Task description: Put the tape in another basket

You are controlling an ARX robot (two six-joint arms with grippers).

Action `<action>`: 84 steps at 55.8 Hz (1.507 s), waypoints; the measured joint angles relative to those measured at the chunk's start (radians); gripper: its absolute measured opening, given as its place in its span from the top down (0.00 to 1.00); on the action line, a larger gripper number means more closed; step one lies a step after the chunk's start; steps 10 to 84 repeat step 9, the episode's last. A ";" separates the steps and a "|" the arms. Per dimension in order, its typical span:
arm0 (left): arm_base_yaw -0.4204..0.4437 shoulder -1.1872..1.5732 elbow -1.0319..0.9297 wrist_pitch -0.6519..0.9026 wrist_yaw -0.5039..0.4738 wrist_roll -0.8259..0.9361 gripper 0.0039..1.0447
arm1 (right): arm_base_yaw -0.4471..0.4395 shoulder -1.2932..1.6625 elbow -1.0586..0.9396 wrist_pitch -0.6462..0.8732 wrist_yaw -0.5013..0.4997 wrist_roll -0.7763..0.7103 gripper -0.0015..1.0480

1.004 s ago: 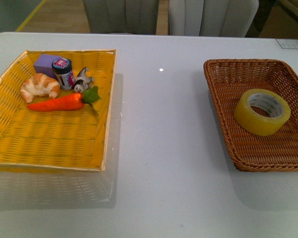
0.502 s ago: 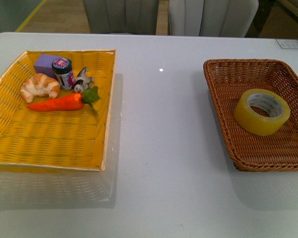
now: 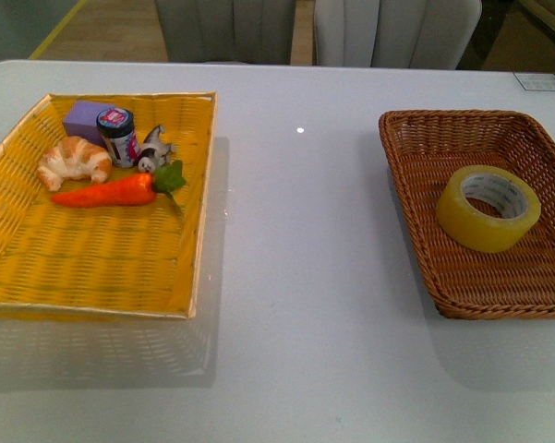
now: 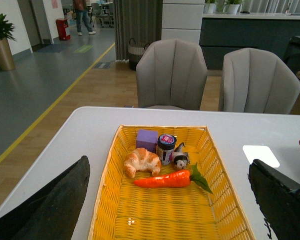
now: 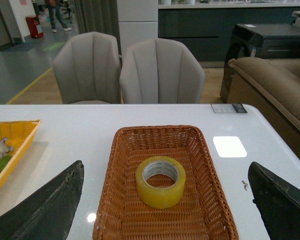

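yellowish translucent packing tape roll [image 3: 488, 209] flat in brown wicker basket [image 3: 416, 180] | both tools wide open, empty | risk: pad slips off smooth rim or snags weave

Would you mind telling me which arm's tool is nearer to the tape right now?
Right. The right tool faces the tape in the brown basket, open. The left tool is over the yellow tray, well away from the tape.
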 joint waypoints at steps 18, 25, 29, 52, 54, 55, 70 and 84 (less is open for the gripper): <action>0.000 0.000 0.000 0.000 0.000 0.000 0.08 | 0.000 0.000 0.000 0.000 0.000 0.000 0.09; 0.000 0.000 0.000 0.000 0.000 0.000 0.08 | 0.000 0.000 0.000 0.000 0.000 0.000 0.09; 0.000 0.000 0.000 0.000 0.000 0.000 0.08 | 0.000 0.000 0.000 0.000 0.000 0.000 0.09; 0.000 0.000 0.000 0.000 0.000 0.000 0.08 | 0.000 0.000 0.000 0.000 0.000 0.000 0.09; 0.000 0.000 0.000 0.000 0.000 0.000 0.08 | 0.000 0.000 0.000 0.000 0.000 0.000 0.09; 0.000 0.000 0.000 0.000 0.000 0.000 0.08 | 0.000 0.000 0.000 0.000 0.000 0.000 0.09; 0.000 0.000 0.000 0.000 0.000 0.000 0.08 | 0.000 0.000 0.000 0.000 0.000 0.000 0.09; 0.000 0.000 0.000 0.000 0.000 0.000 0.08 | 0.000 0.000 0.000 0.000 0.000 0.000 0.09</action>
